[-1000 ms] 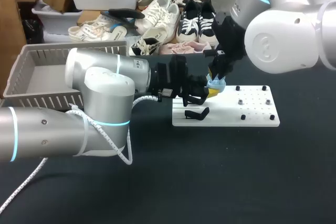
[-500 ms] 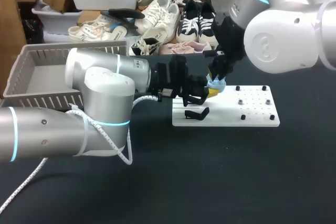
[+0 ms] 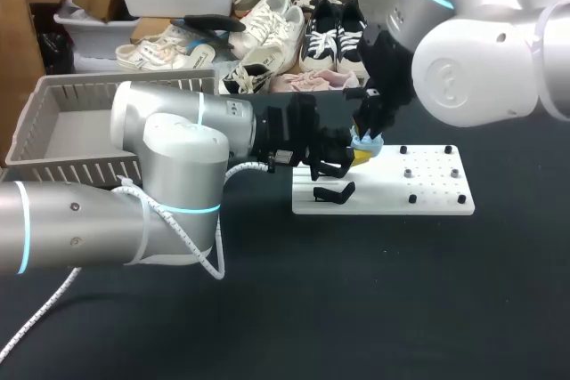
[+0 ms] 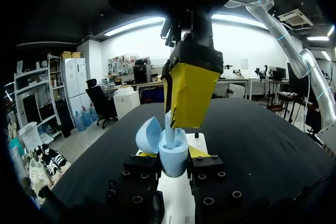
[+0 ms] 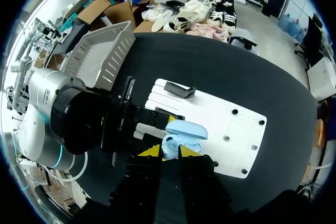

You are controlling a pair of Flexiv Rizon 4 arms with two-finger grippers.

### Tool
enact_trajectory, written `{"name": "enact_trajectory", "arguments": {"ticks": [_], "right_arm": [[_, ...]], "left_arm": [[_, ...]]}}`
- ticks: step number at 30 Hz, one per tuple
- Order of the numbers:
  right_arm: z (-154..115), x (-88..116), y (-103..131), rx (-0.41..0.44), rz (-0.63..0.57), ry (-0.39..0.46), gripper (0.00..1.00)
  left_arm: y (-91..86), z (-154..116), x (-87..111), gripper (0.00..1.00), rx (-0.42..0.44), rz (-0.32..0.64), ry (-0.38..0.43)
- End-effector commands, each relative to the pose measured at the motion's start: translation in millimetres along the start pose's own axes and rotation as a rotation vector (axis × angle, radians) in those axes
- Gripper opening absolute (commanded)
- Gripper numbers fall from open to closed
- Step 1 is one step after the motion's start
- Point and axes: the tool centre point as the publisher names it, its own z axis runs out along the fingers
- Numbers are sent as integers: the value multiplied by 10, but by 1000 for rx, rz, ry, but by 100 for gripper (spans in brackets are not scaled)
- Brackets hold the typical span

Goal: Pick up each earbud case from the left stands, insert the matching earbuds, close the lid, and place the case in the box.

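Observation:
A light blue earbud case (image 3: 365, 143) with its lid (image 4: 148, 134) open hangs above the left part of the white stand plate (image 3: 427, 193). My left gripper (image 3: 354, 156) is shut on the case (image 4: 174, 160), one yellow-tipped finger on each side. From above, my right gripper (image 3: 363, 135) points down into the case; in the left wrist view its yellow tips (image 4: 190, 98) pinch a pale blue earbud (image 4: 170, 131) whose lower end sits inside the case. In the right wrist view the case (image 5: 181, 132) lies just ahead of my right gripper (image 5: 169, 153).
A black bracket (image 3: 334, 193) lies on the plate's left end, below the grippers, also seen as the black bracket (image 5: 179, 90) in the right wrist view. A grey slatted box (image 3: 71, 131) stands at the table's far left. Black pegs stud the plate's right half.

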Motion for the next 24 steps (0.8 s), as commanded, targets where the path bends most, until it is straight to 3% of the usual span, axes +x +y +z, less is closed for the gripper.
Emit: {"name": "enact_trajectory", "arguments": {"ticks": [1,24], "right_arm": [[-3,12,13,7,4,-3,0],[24,40,44,-6,18,-13,0]], "left_arm": [[-10,3,5,0,-4,1,-2],[-10,3,5,0,-4,1,-2]]}}
